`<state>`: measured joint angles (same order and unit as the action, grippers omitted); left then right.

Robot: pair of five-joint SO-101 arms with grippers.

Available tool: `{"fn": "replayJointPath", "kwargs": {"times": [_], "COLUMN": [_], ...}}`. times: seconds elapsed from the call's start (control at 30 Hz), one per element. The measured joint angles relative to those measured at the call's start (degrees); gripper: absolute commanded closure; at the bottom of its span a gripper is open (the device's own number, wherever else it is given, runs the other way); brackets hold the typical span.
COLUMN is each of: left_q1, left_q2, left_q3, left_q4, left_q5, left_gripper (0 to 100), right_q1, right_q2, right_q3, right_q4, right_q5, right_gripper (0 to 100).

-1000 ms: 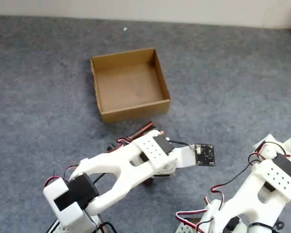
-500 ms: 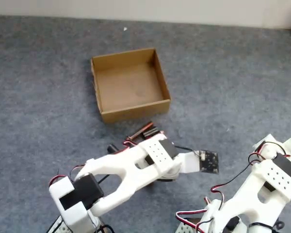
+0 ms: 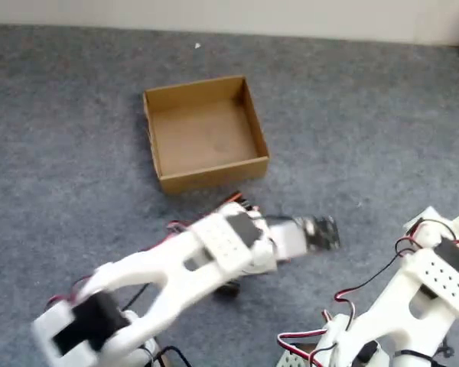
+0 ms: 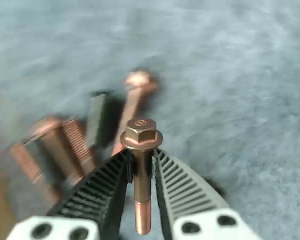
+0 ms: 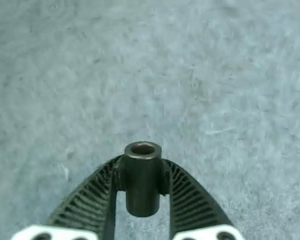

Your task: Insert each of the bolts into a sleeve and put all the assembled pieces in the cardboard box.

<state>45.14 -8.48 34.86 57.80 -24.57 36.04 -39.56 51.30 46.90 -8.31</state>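
Note:
My left gripper (image 4: 142, 154) is shut on a copper bolt (image 4: 141, 134) with a hex head, held by its shank above the grey carpet. Below it lie more copper bolts (image 4: 134, 98) and a dark sleeve (image 4: 96, 120) in a loose group. My right gripper (image 5: 141, 167) is shut on a dark sleeve (image 5: 142, 200), its open bore facing the camera, above bare carpet. In the high view the left arm (image 3: 222, 243) stretches over the pile of parts (image 3: 236, 202), just in front of the cardboard box (image 3: 214, 174). The box has nothing in it.
The right arm (image 3: 421, 287) stands at the lower right of the high view. Grey carpet (image 3: 367, 138) covers the whole table. A pale wall strip (image 3: 229, 11) runs along the far edge.
The left arm has swung: its shoulder end slid to the lower left and its wrist shifted a little toward the box, uncovering part of the pile. The right arm has hardly moved.

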Motion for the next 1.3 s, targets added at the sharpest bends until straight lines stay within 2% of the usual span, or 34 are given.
{"fn": "replayJointPath", "kwargs": {"times": [0.3,0.43,0.6,0.77,0.97,1.17,1.3], "left_q1": [-12.5,-15.9,-21.4,-25.5,-29.7,-30.2,-30.9], "left_q2": [-31.6,-43.5,-54.2,-60.3,-66.5,-72.2,-74.9], "left_q3": [6.5,8.3,9.6,10.5,10.5,10.5,11.3], "left_q4": [0.1,0.2,0.6,0.7,0.7,0.7,0.2], "left_q5": [8.6,14.4,23.2,29.9,37.8,44.1,48.5], "left_gripper": [99,99,99,99,99,99,99], "right_q1": [-11.2,-18.0,-27.2,-37.6,-46.9,-55.5,-61.5], "right_q2": [0.0,0.0,-0.4,-9.1,-24.4,-34.9,-41.2], "right_q3": [-11.6,-16.8,-21.4,-21.8,-12.1,7.6,20.2], "right_q4": [14.4,20.6,25.6,25.9,17.1,0.6,-9.9], "right_q5": [0.0,0.0,-5.5,-7.8,-5.1,-0.4,6.0], "right_gripper": [99.3,99.3,99.3,99.3,99.3,99.3,99.3]}}
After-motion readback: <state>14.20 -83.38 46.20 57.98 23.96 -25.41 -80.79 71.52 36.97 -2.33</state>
